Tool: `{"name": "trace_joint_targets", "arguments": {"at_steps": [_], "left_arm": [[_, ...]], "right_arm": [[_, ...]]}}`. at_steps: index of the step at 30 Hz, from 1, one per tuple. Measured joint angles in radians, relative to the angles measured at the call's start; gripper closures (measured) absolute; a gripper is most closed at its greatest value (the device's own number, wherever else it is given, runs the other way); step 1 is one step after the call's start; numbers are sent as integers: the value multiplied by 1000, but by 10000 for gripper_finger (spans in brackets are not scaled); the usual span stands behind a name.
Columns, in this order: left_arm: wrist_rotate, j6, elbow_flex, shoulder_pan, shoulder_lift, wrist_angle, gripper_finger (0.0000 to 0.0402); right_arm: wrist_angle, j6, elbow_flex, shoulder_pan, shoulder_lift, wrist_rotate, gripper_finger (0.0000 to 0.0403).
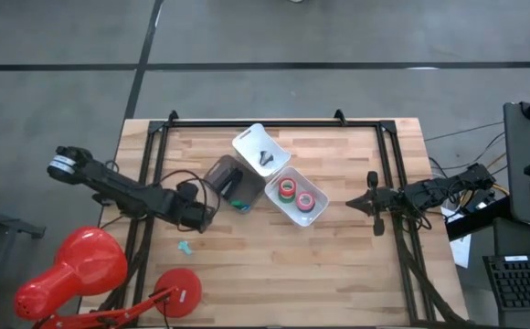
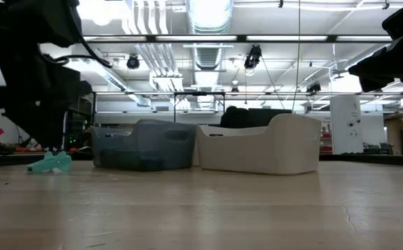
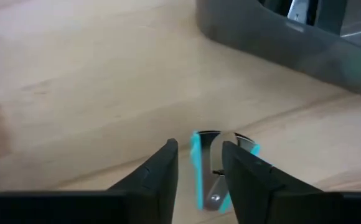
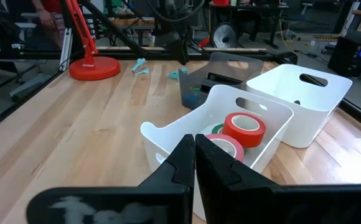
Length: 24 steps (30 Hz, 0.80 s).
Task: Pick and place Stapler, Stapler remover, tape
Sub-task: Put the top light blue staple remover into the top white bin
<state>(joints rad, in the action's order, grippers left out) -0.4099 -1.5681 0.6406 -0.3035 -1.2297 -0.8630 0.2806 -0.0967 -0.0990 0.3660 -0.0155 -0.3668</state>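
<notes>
From my console, going left to right, I first see the red desk lamp [image 1: 73,265] lying off the table's left front corner, its round base [image 1: 181,291] on the wooden table [image 1: 356,265].

My left gripper [image 3: 199,168] sits low over the boards just beside the grey bin, its fingers [image 3: 159,177] a narrow gap apart, above a teal staple remover [image 3: 199,165] with metal jaws. The fingers neither pinch it nor stand around it. A second teal staple remover [image 1: 185,248] lies loose on the table in front of that gripper, and it shows at table height too [image 2: 51,164].

The grey bin [image 1: 235,180] sits near the middle with something teal at its front corner and a dark object inside that I can't identify. Touching it are two white bins: the rear white bin [image 1: 260,151] holds small dark items, and the front white bin [image 1: 299,196] holds the tape [image 4: 243,129], red, pink and green rolls lying together.

My right gripper [image 4: 195,155] waits at the table's right side, fingers pressed together, empty, pointing at the bins.
</notes>
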Motion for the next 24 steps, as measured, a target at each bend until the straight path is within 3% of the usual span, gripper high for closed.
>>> {"name": "trace_joint_targets", "arguments": {"at_steps": [8, 18, 24], "left_arm": [[4, -5, -38, 0, 0, 35, 248], [8, 3, -88, 0, 0, 107, 252], [8, 4, -90, 0, 0, 108, 278]], "right_arm": [[0, 0, 0, 0, 0, 0, 394], [0, 0, 0, 0, 0, 0, 394], [0, 0, 0, 0, 0, 0, 394]]}}
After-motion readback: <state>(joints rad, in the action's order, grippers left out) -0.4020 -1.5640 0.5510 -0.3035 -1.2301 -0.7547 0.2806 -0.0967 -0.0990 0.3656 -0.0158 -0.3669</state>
